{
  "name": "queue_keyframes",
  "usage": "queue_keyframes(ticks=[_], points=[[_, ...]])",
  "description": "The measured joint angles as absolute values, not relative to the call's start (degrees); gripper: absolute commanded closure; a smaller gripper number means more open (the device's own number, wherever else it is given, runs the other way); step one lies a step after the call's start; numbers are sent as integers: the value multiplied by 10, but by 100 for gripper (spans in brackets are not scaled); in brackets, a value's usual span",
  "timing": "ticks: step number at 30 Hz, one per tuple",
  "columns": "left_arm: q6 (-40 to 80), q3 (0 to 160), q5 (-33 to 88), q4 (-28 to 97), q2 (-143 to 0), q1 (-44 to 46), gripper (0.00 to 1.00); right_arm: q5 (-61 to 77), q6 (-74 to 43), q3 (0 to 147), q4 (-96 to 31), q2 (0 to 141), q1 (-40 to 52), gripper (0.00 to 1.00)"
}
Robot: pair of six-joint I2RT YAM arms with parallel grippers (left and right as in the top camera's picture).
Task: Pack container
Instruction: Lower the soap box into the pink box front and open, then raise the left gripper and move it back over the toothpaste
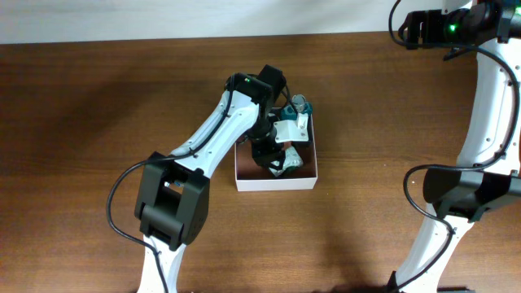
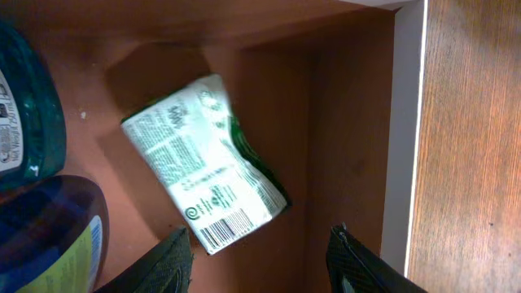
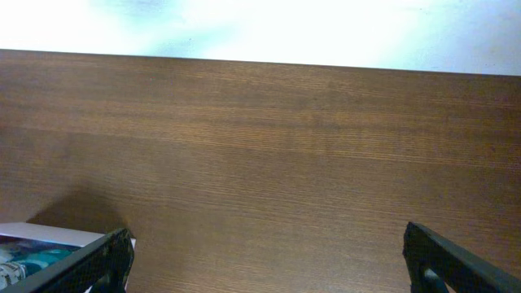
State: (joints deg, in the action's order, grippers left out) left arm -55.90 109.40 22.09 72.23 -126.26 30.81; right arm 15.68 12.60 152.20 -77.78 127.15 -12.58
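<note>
The container [image 1: 275, 185], a shallow square box with white walls and a reddish-brown floor, stands mid-table. My left gripper [image 1: 269, 156] reaches down into it, open and empty; in the left wrist view its fingers [image 2: 260, 248] hang well above the floor by the white wall [image 2: 407, 122]. A white and green sachet [image 2: 207, 163] lies flat on the floor just ahead of the fingers, and it also shows in the overhead view [image 1: 286, 163]. My right gripper [image 3: 264, 244] is open and empty over bare table, far to the right [image 1: 417, 28].
A teal bottle [image 2: 24, 106] and a dark blue bottle [image 2: 49, 236] lie in the box on the left. The same bottles, one with a grey cap [image 1: 302, 104], stick up at the box's far edge. A corner of the box [image 3: 41, 236] shows in the right wrist view.
</note>
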Motion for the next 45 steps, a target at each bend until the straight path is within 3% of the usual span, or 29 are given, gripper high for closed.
queue_keyframes(ticks=[9,20,28,37,45], points=[[-552,1094,221,754,-1255,308,47,157,126,1522,-778,1272,-126,1],[-551,1100,201,759,-1126,302,53,157,126,1522,-778,1272,-126,1],[-500,1102,184,759,-1092,214,53,157,126,1522,-778,1272,-126,1],[-367,1101,170,759,-1092,68,69,157,126,1522,-778,1272,-126,2],[-314,1046,170,737,-1096,58,82,157,126,1522,-778,1272,-126,1]])
